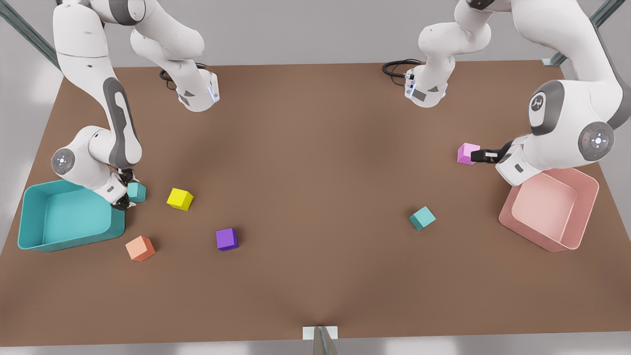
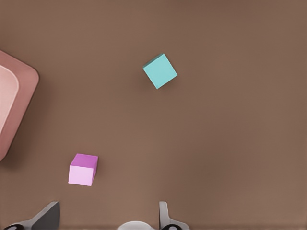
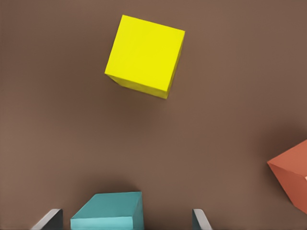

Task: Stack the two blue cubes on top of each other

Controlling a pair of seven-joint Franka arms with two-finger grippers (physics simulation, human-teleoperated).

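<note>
One blue cube sits beside the teal tray at the front view's left. My right gripper is down at it, open. In the right wrist view this cube lies between the fingers, closer to one of them and with a gap to the other. The other blue cube lies alone on the table toward the front view's right; the left wrist view shows it farther off. My left gripper is open next to a pink cube, with nothing between its fingers.
A teal tray stands at the front view's left and a pink tray at its right. Near the right gripper lie a yellow cube, an orange cube and a purple cube.
</note>
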